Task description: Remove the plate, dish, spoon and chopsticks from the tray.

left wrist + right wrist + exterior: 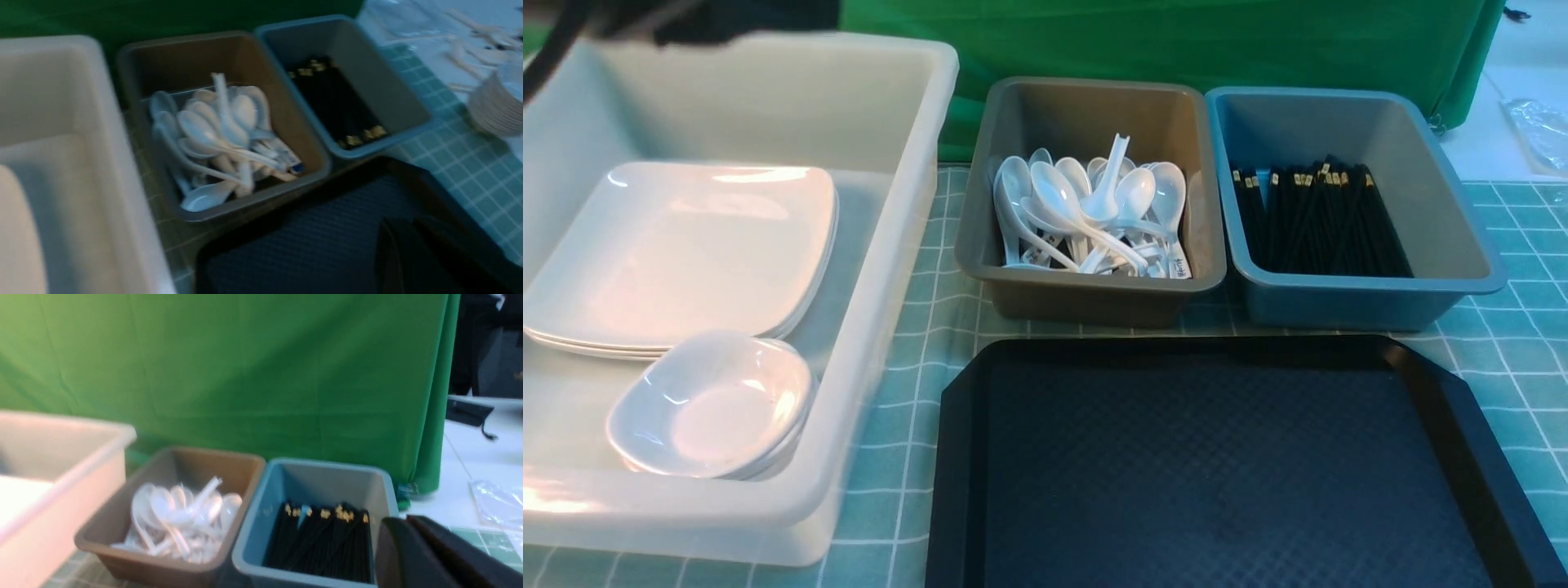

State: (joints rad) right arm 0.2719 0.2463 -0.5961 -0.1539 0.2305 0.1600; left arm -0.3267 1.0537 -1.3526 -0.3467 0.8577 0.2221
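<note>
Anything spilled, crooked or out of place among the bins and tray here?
Nothing stands out. The black plastic tray is bare, white square plates and small dishes sit stacked in the translucent tub, and one white spoon merely props upright in its heap.

- The black plastic tray [1233, 465] has a matt, diamond-textured floor and a smoother raised rim.
- Stacked square plates [678, 253] and small dishes [711, 404] are glossy white, catching bright reflections.
- Their large tub [882, 269] is translucent, milky plastic.
- White plastic spoons [1086, 212] shine in a matt grey plastic bin [1086, 294].
- Smooth black chopsticks [1319, 220] fill a blue plastic bin [1372, 298].
- A green backdrop [245, 367] hangs as soft, creased cloth.
- The checked tablecloth [1511, 343] looks matt.
</note>
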